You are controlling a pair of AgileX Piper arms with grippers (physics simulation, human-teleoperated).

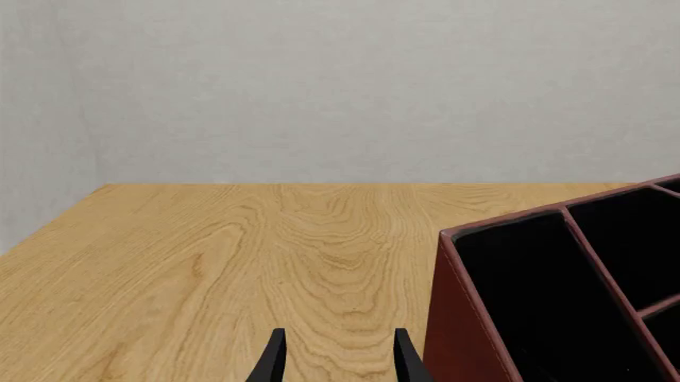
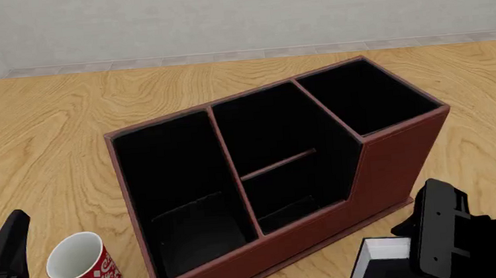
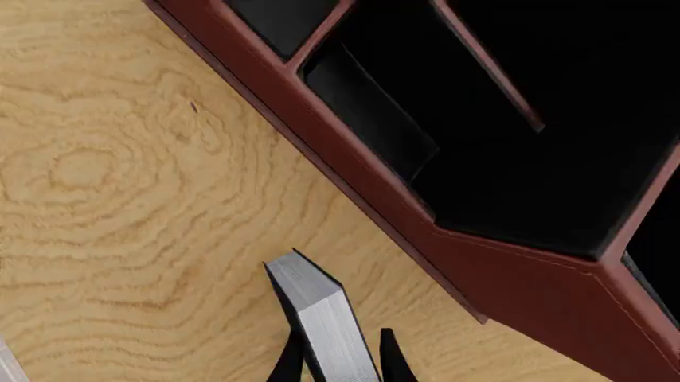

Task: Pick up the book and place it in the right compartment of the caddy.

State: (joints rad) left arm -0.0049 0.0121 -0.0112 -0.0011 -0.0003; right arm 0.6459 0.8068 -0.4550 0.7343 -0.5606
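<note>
Right gripper [image 3: 334, 360] clamping book [image 3: 318, 314], beside caddy [image 3: 499, 267]

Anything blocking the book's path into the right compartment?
Only the caddy's own stepped-up front wall, which stands between the book and the right compartment. The right gripper straddles the book. The compartment looks empty; the mug sits off to the left.

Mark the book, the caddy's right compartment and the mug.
book [image 3: 324, 326]: right wrist view, on the grey-white page edge.
right compartment [image 2: 364, 96]: front view, on its black interior.
mug [image 2: 106, 269]: front view, on the red patterned side wall.
</note>
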